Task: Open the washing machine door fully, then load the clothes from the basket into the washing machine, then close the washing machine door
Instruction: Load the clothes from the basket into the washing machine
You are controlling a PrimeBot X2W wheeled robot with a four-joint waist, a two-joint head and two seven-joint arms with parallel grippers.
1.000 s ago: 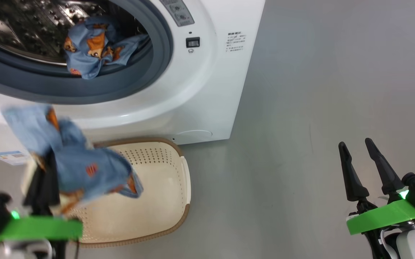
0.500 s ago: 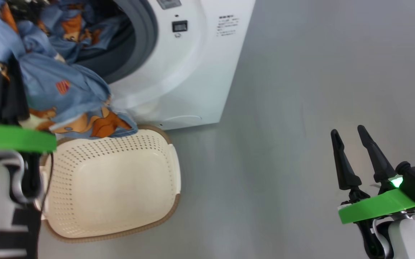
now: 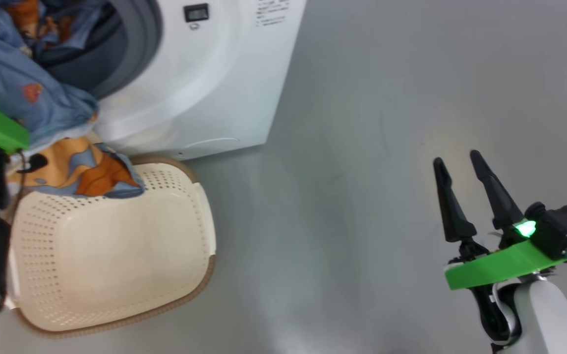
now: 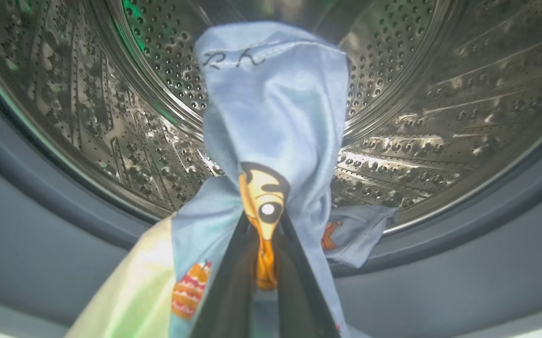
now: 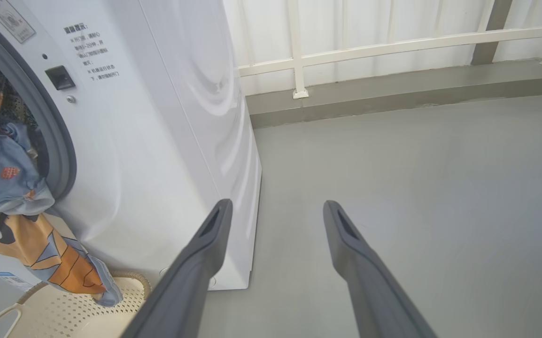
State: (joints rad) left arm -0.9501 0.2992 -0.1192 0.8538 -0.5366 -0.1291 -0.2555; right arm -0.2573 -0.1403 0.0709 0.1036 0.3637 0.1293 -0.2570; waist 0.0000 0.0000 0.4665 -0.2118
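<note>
At the mouth of the drum [image 4: 416, 117], the clothes [image 4: 271, 141] hung from the left gripper [image 4: 265, 234], clenched on a bunched fold of blue fabric. Pinched near one end, the piece could go in top first, I judged, while its orange tail [image 3: 82, 172] draped down past the grey gasket [image 4: 41, 202] onto the far rim of the basket [image 3: 185, 295]. A second blue piece [image 4: 355, 230] lay on the drum's front lip, just beside the held one. What showed of the basket's bottom was bare. The steel hollow behind the fabric stood wide and deep, so there was room to push in; the gasket lip and basket rim were the edges the tail might catch. The right gripper [image 3: 456, 158] hung released, fingers apart, over the floor [image 3: 362, 123], well right of the washer [image 3: 205, 88] and out of the way.
</note>
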